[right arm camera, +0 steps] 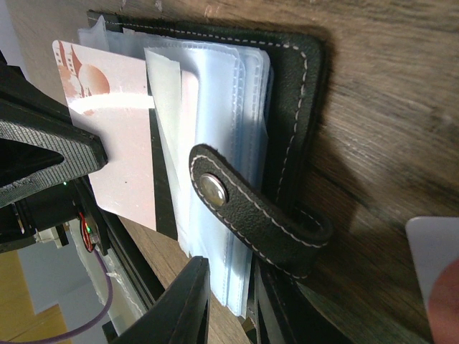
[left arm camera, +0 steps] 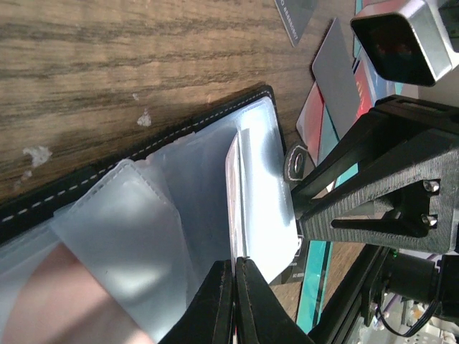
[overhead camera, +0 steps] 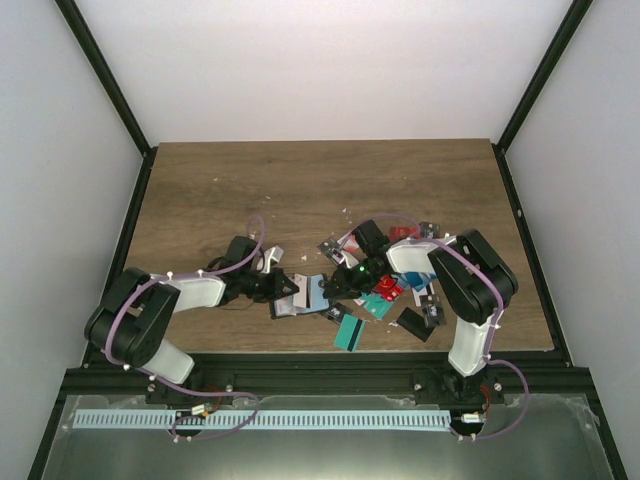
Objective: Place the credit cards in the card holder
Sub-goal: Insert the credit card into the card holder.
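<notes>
The black card holder point(overhead camera: 300, 297) lies open on the wooden table, its blue-grey plastic sleeves point(left arm camera: 129, 229) fanned out and its snap tab point(right arm camera: 251, 208) folded over them. My left gripper point(left arm camera: 235, 264) is shut on a white card with a red circle point(right arm camera: 107, 143), whose edge point(left arm camera: 231, 193) stands among the sleeves. From the opposite side, my right gripper point(right arm camera: 228, 278) is shut on the card holder point(right arm camera: 301, 107), with the sleeve stack's corner between its fingers. Both grippers meet at the holder, left gripper point(overhead camera: 288, 288) and right gripper point(overhead camera: 338, 287). Loose credit cards point(overhead camera: 385, 290) lie just to the right.
More cards are scattered by the right arm: a teal one point(overhead camera: 348, 333) near the front edge, a black one point(overhead camera: 415, 323), a grey one point(left arm camera: 337, 64). A white card point(right arm camera: 434, 265) lies right of the holder. Black frame posts point(overhead camera: 100, 70) border the table.
</notes>
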### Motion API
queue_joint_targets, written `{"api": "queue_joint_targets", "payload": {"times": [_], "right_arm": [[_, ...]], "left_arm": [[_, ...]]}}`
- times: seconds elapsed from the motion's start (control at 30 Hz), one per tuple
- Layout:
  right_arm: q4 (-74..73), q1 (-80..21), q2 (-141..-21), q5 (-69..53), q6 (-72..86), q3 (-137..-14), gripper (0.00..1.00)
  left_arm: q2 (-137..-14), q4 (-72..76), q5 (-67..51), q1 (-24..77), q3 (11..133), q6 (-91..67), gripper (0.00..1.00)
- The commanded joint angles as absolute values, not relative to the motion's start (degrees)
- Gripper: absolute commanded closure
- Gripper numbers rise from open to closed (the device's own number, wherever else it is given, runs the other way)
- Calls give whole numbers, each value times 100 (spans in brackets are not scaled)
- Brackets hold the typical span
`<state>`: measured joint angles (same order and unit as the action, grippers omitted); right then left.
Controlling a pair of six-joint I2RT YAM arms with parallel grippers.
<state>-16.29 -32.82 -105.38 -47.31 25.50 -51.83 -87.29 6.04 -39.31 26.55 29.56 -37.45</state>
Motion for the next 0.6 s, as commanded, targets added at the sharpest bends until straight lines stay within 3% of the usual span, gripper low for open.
{"api": "queue_joint_targets", "payload": {"times": [0.0,0.57], "right_arm": [[-1653,-3324,-10679,-4684,2502,-5291,79],[-1378,-3317,-10781,-4872,2929,-5224,80]], "left_arm": [[-8865,983,-3831,2653,2902,-3840,96],[-8772,1760,-3627,2879,2301,-4831,96]]}}
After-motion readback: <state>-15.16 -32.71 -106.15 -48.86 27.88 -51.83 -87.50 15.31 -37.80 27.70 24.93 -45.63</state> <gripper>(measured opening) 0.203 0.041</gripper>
